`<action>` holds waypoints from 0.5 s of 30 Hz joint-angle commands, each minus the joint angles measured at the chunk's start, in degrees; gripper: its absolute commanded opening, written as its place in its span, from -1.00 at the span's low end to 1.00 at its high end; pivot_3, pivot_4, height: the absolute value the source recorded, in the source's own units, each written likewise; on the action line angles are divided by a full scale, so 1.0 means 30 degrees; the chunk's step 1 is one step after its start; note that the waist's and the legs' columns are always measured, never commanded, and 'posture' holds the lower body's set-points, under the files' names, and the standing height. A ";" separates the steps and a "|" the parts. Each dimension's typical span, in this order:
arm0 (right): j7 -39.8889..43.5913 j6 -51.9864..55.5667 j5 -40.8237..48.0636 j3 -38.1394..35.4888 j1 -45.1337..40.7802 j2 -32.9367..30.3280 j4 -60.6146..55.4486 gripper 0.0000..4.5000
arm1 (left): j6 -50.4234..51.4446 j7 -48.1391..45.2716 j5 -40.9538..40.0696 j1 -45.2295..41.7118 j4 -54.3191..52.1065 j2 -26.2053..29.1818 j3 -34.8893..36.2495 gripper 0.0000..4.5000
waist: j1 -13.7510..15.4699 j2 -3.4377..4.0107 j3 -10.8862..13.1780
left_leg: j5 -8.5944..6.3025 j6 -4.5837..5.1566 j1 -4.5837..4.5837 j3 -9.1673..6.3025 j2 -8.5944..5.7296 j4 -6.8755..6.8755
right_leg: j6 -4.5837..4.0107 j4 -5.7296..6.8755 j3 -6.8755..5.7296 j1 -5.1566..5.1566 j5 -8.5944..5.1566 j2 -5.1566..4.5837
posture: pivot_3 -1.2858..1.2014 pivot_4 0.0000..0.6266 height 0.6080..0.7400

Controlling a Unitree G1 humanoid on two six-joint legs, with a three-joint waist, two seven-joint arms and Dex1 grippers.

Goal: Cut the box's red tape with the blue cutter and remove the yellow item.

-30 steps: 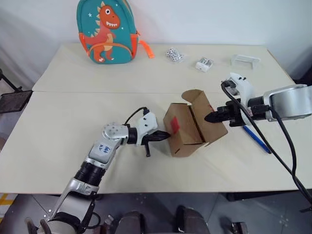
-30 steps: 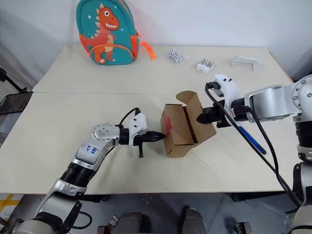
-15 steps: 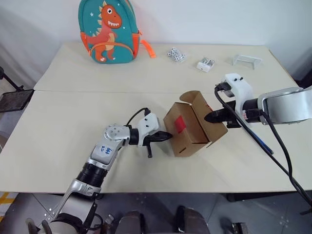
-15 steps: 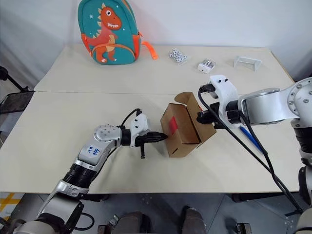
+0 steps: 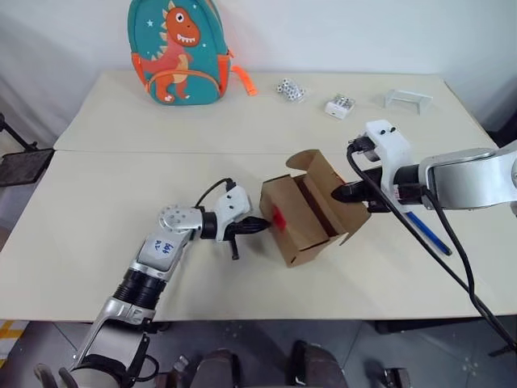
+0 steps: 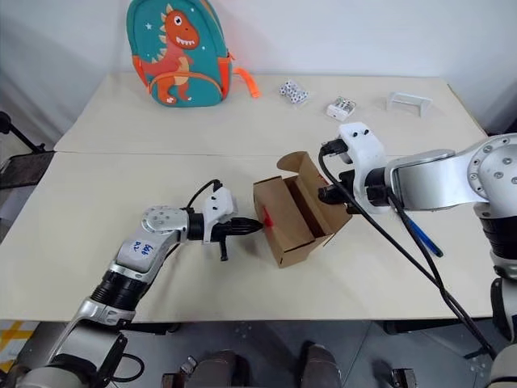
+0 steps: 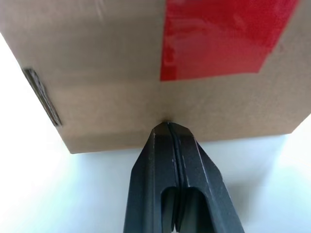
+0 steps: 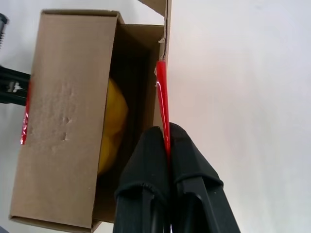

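right gripper point(image 8: 166, 141) is pinched closed on the open flap of the box point(image 5: 303, 212), clamping the flap edge where a strip of red tape point(image 8: 162, 99) runs along it, likely holding the lid back so the inside stays reachable. left gripper point(image 7: 167, 127) is closed with nothing between its fingers, its tip pressed against the box's long side wall just under the red patch, probably bracing the carton so it doesn't slide. surface point(image 5: 161, 121) is pale, matte and flat, two slabs butted together. backpack point(image 5: 175, 50), teal soft fabric with an orange dinosaur, stands at the far edge, well apart. the box is plain brown cardboard, shoebox-shaped, lid up, lying between the two grippers. blue cutter point(image 5: 426, 233), a slim stick, lies on the surface just on the near side of the right arm, not held, so the cut looks done. yellow item point(image 8: 112, 126), smooth and rounded, sits deep inside the box against its wall, not yet taken out. small white clutter point(image 5: 339, 106) lies near the far edge.
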 commanded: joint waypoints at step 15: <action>-0.1228 -0.1332 0.0354 -0.0181 0.0624 0.0227 -0.1119 -0.99 | 0.7197 -0.1210 -0.7254 -0.4335 -0.4767 0.0494 0.2997 -1.00 | 0.0082 -0.0047 0.0025 | 0.0001 -0.0001 -0.0253 -0.0045 -0.0033 0.0085 | 0.0062 0.0027 -0.0003 -0.0194 0.0043 -0.0005 | 0.03 -0.52 1.00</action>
